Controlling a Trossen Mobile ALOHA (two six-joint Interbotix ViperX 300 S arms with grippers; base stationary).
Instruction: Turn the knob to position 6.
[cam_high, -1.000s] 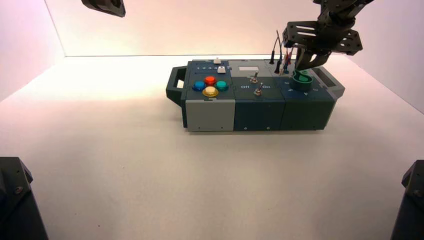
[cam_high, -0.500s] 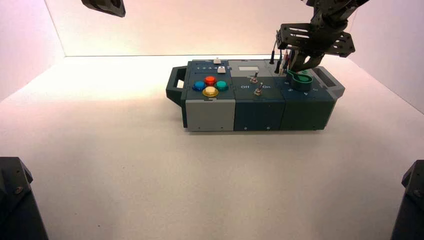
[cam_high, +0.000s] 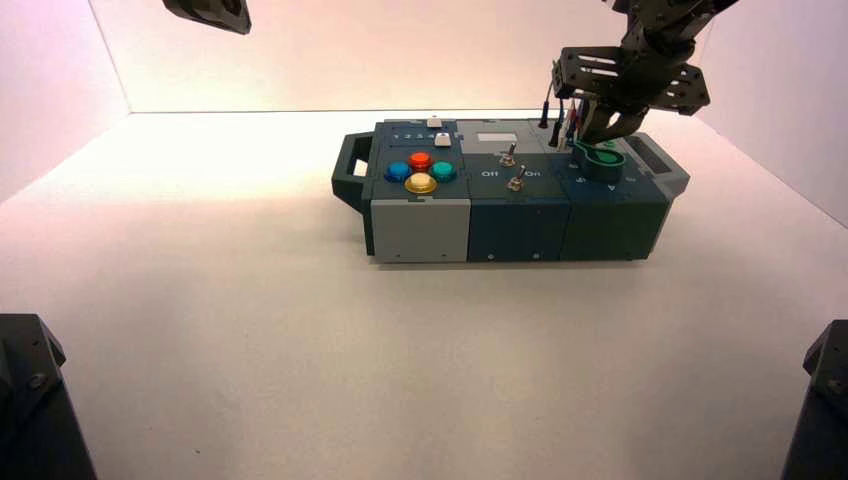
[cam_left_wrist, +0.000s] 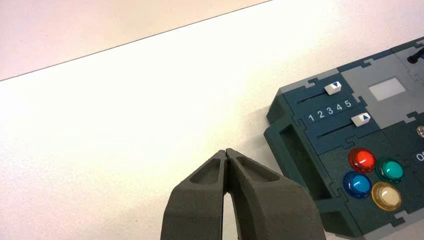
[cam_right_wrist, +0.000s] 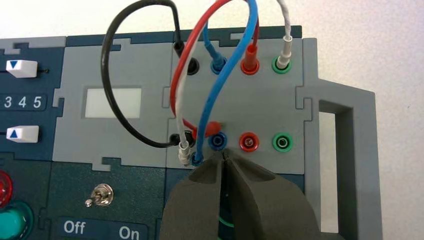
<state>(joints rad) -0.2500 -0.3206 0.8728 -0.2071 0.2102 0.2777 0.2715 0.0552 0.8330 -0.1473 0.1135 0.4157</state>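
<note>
The green knob (cam_high: 601, 160) sits on the right end of the box (cam_high: 520, 215), its pointer lobe towards the back left. My right gripper (cam_high: 598, 133) hangs just above and behind it, shut on nothing. In the right wrist view the shut right gripper (cam_right_wrist: 223, 153) hides most of the knob (cam_right_wrist: 225, 222); only a thin green arc shows between the fingers. My left gripper (cam_high: 208, 12) is parked high at the back left, and the left wrist view shows the left gripper (cam_left_wrist: 227, 151) shut and empty over the table.
Black, red, blue and white wires (cam_right_wrist: 172, 95) loop between the sockets just behind the knob. Two metal toggle switches (cam_high: 512, 168) stand mid-box by Off/On lettering. Coloured push buttons (cam_high: 420, 170) and two white sliders (cam_left_wrist: 346, 102) lie on the left end. Handles stick out at both ends.
My right gripper has drawn slightly left. The left arm has not moved.
</note>
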